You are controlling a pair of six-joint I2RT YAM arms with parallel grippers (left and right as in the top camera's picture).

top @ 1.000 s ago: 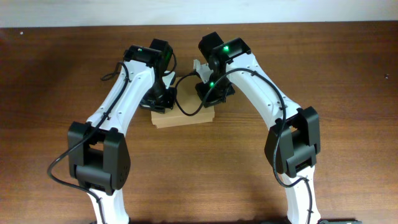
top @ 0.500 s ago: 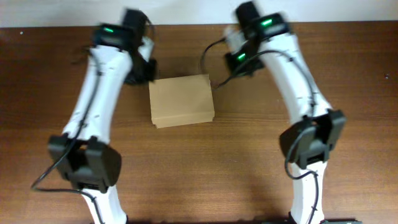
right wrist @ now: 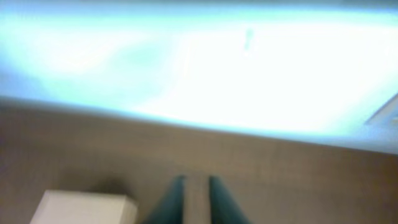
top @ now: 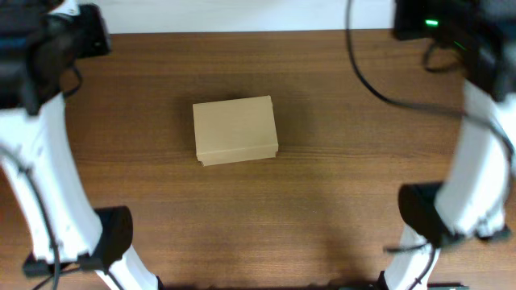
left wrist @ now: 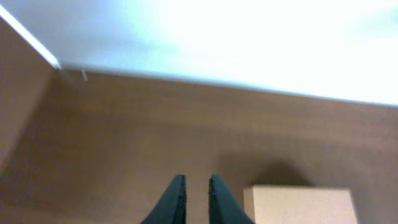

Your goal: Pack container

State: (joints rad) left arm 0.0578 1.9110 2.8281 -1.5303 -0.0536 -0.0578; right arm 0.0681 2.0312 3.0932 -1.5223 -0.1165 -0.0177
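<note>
The container point(top: 235, 129) is a tan cardboard box lying on the brown table with its flap lid down. Both arms are raised and pulled far out to the sides, blurred by motion, and their fingers cannot be made out in the overhead view. In the left wrist view my left gripper point(left wrist: 196, 182) has its dark fingers nearly together with nothing between them, and the container point(left wrist: 298, 205) lies low to their right. In the right wrist view my right gripper point(right wrist: 196, 182) looks the same, and the container point(right wrist: 84, 208) lies low to its left.
The left arm point(top: 36, 145) stands along the left edge and the right arm point(top: 476, 129) along the right edge. The table's far edge point(top: 242, 32) meets a white wall.
Both arms have lifted off the container and swung outward to the table's sides. The container, half covered by the grippers before, now lies in full view with its lid down and has not shifted.
</note>
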